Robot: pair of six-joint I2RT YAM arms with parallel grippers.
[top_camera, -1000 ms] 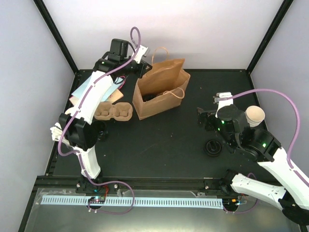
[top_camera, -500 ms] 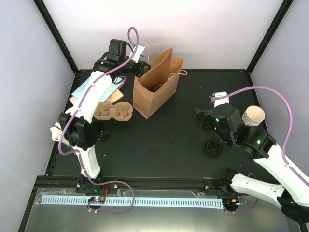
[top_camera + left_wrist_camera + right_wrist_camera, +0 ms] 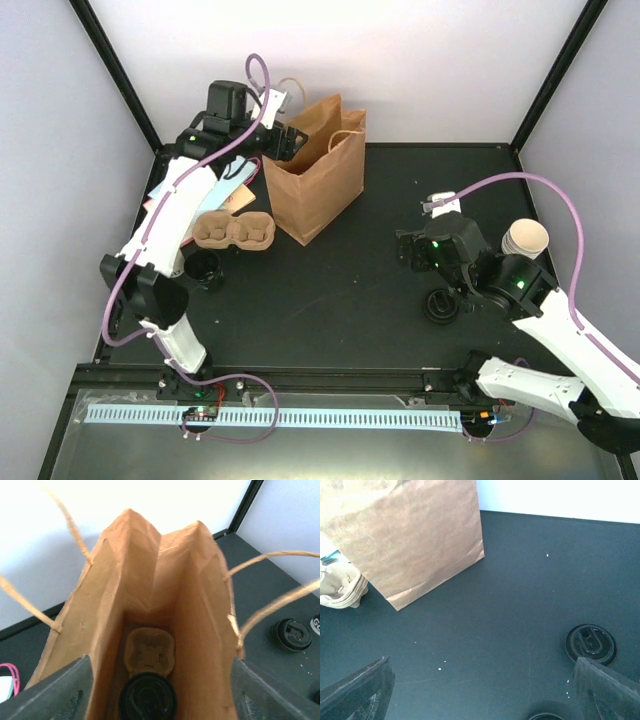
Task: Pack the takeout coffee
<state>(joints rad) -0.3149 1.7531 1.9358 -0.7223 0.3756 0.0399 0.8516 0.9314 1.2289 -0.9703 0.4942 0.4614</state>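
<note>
The brown paper bag (image 3: 318, 178) stands upright at the back of the table, its mouth open. In the left wrist view I look straight down into the bag (image 3: 190, 605). One takeout coffee (image 3: 147, 698), a black lidded cup, sits at the bottom in a cardboard carrier (image 3: 149, 652). My left gripper (image 3: 160, 695) is open, its fingers (image 3: 60, 690) wide apart over the bag's mouth (image 3: 290, 140), holding nothing. My right gripper (image 3: 480, 695) hangs open and empty above bare table (image 3: 412, 250). A loose black lid (image 3: 590, 642) lies beside it (image 3: 440, 305).
A second cardboard carrier (image 3: 235, 230) lies left of the bag, over a flat pale-blue bag (image 3: 235, 192). A black cup (image 3: 205, 268) stands by the left arm. A stack of cream-looking paper cups (image 3: 527, 240) stands at the right. Black frame rails edge the table.
The bag has gone from leaning over to standing upright. My left gripper has opened and drawn back to the left. The right arm has shifted slightly left.
</note>
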